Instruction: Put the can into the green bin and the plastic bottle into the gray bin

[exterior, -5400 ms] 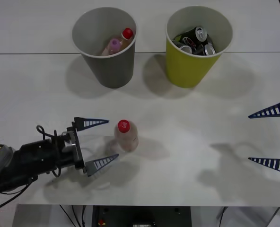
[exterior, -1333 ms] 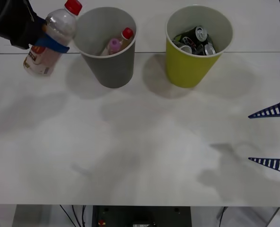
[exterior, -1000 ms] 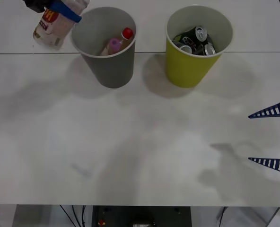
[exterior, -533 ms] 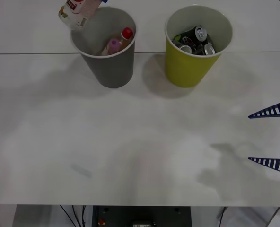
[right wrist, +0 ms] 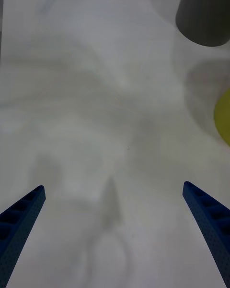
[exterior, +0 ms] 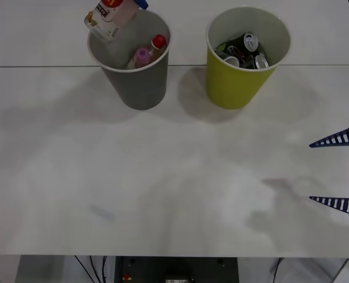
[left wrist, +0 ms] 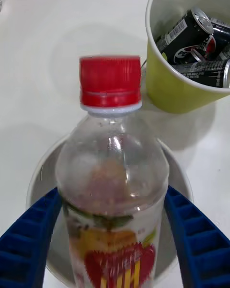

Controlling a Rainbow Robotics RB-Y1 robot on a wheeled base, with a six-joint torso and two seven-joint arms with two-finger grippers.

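Observation:
My left gripper [left wrist: 112,192] is opening around the plastic bottle [left wrist: 112,173], whose red cap [left wrist: 110,84] points away from the wrist. In the front view the bottle [exterior: 111,17] hangs tilted over the left rim of the gray bin [exterior: 133,82]. Beneath the bottle, the bin's pale rim [left wrist: 38,173] shows. Beside it stands the green bin [exterior: 233,88], with several black cans [exterior: 245,50] inside. My right gripper [exterior: 310,171] hovers open and empty at the table's right edge.
Inside the gray bin lie a pink-capped bottle [exterior: 141,56] and a red-capped bottle [exterior: 158,42]. The right wrist view looks across bare white table [right wrist: 115,101] toward the gray bin [right wrist: 203,14] and the green bin [right wrist: 224,117].
The left gripper picked the bottle up from the table's front left, carried it up and to the back, and now holds it over the gray bin's rim. The right arm has not moved.

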